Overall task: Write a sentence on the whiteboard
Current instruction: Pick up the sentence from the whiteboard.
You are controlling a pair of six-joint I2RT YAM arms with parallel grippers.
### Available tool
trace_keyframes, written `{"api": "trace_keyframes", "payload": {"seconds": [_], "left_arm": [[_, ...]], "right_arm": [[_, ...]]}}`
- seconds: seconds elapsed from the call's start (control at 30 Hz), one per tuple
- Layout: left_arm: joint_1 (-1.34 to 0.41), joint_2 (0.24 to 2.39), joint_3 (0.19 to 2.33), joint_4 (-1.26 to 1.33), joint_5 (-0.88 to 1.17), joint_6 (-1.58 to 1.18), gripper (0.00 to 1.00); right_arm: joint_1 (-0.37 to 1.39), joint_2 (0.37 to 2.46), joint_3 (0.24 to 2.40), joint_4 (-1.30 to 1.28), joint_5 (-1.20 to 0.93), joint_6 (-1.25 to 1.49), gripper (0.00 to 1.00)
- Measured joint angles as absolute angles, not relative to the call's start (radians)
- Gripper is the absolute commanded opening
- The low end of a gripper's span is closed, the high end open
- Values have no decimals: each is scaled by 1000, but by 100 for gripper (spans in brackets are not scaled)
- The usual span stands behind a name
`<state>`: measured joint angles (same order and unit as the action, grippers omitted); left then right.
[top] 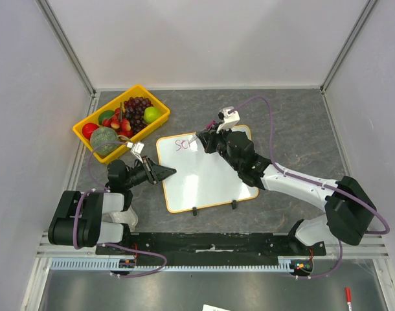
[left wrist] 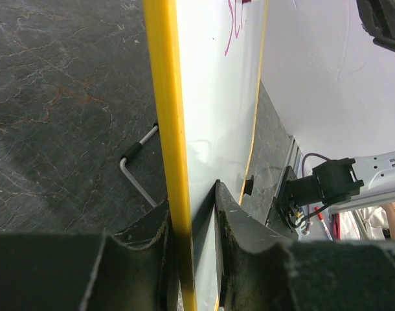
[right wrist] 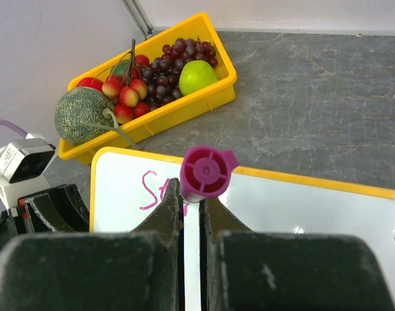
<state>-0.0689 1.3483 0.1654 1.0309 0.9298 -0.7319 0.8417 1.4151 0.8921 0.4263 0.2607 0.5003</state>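
Note:
The whiteboard (top: 207, 181), white with a thin orange-yellow frame, lies tilted on the dark table. My left gripper (top: 166, 172) is shut on its left edge. In the left wrist view the yellow frame (left wrist: 165, 97) runs between the jaws of that gripper (left wrist: 192, 197). My right gripper (top: 207, 139) hovers over the board's top left and is shut on a magenta marker (right wrist: 206, 172), whose tip is hidden below its cap end. Only the sentence's first magenta strokes (right wrist: 149, 188) show, an "S", a "C" and part of another letter, also seen from above (top: 182, 144).
A yellow fruit tray (top: 160, 103) with a melon, grapes and a green apple stands at the back left, close to the board's corner. Two black clip feet (top: 194, 210) sit on the board's near edge. A metal stand leg (left wrist: 136, 172) lies beside the frame.

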Motion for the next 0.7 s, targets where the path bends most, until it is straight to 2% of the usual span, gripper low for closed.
{"api": "trace_keyframes", "payload": {"seconds": [0.7], "left_arm": [[-69, 1348, 166, 1031, 930, -732, 2]], "right_arm": [[823, 1424, 921, 402, 271, 497, 0]]}}
